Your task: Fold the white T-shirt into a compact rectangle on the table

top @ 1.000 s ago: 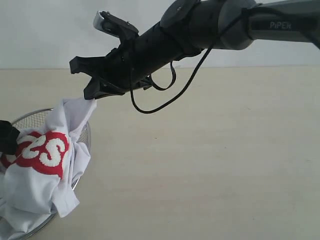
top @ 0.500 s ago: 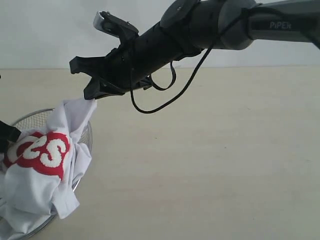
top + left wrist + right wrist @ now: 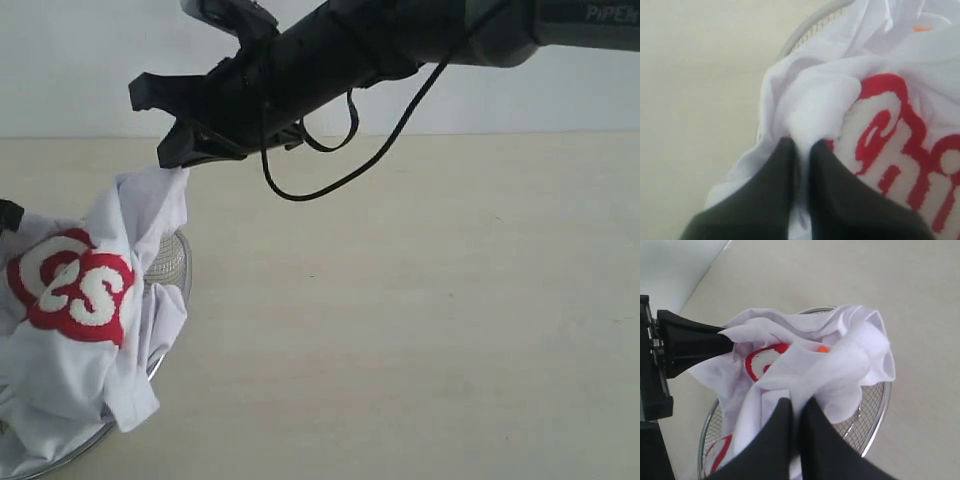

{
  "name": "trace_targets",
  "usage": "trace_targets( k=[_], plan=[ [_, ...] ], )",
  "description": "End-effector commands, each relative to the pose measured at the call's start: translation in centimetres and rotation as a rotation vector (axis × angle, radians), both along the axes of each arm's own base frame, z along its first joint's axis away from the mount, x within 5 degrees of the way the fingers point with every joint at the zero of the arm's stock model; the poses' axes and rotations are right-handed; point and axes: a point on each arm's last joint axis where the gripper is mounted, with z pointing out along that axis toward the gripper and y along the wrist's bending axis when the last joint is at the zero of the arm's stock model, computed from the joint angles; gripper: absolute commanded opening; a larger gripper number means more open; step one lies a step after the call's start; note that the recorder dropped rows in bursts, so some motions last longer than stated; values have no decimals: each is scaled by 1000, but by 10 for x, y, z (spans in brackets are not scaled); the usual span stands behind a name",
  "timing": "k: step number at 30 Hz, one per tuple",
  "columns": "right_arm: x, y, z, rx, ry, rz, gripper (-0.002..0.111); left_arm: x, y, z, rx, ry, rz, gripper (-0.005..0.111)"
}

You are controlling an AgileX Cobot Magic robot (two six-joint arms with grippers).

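The white T-shirt [image 3: 90,310] hangs crumpled at the far left, partly lifted out of a wire basket, its red patch with white letters facing out. My right gripper [image 3: 172,162] has reached across from the right and is shut on the shirt's top fold. Its wrist view shows black fingers [image 3: 799,402] pinching white cloth [image 3: 840,355] near the orange neck tag [image 3: 823,348]. My left gripper [image 3: 801,145] is shut on another fold of the shirt [image 3: 815,100] beside the red lettering. It shows only as a dark tip [image 3: 8,215] at the exterior view's left edge.
The round wire-mesh basket [image 3: 170,265] sits under the shirt at the table's left; its rim [image 3: 875,405] shows below the cloth. The pale beige table [image 3: 420,320] stretches wide to the right. The right arm and its looping cable [image 3: 330,170] span the upper scene.
The left gripper has shut on the shirt. Both grippers have risen, lifting the shirt higher out of the basket; the red patch sits higher and further left.
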Motion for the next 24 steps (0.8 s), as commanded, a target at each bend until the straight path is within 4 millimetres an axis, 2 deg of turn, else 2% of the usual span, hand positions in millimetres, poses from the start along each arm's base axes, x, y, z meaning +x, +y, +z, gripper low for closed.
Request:
trace_targets(
  k=[1,10,14,19,21,24],
  plan=[
    [-9,-4,26,13,-53,17,0,-9,-1,29,-10,-123,16,5],
    [-35,-17,73,3,-117,45,0,-38,-5,74,-19,-298,21,5],
    [-49,-29,81,-9,-147,7,0,-53,-8,92,-39,-376,18,5],
    [-70,-44,81,-17,-182,-41,0,-68,-12,119,-63,-450,-6,5],
    [-78,-49,87,-12,-201,-47,0,-73,-15,131,-81,-475,-33,5],
    [-92,-57,105,13,-252,-57,0,-82,-19,152,-96,-523,-61,5]
  ],
)
